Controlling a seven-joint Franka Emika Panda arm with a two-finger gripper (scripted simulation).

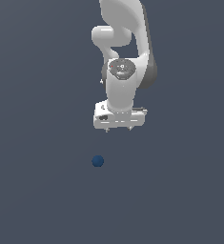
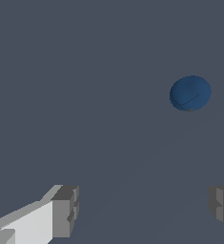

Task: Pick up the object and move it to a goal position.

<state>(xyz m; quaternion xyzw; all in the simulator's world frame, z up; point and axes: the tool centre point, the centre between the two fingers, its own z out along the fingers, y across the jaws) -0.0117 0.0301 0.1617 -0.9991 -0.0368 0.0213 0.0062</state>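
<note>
We are looking at a white arm [image 1: 125,52] reaching into the scene from the upper part of the exterior view, with its gripper [image 1: 119,129] pointing downward over a plain grey worktop [image 1: 32,190]. In the wrist view we are seeing the gripper [image 2: 142,209] spread wide: one grey-tipped finger [image 2: 61,212] is standing at one side of the frame and the other finger is showing only partly at the opposite edge, with a broad stretch of bare surface between them. Nothing is sitting between the fingers, so we are holding nothing.

The small dark blue ball [image 1: 97,161] is lying on the worktop, below the gripper in the exterior view and a little toward the exterior view's left of it, clearly apart from the fingertips. In the wrist view the ball [image 2: 190,93] is appearing ahead of the fingers, outside the gap between them and nearer the side of the partly visible finger. It is much narrower than the opening of the gripper. We cannot tell how high the gripper is hanging above the surface.
</note>
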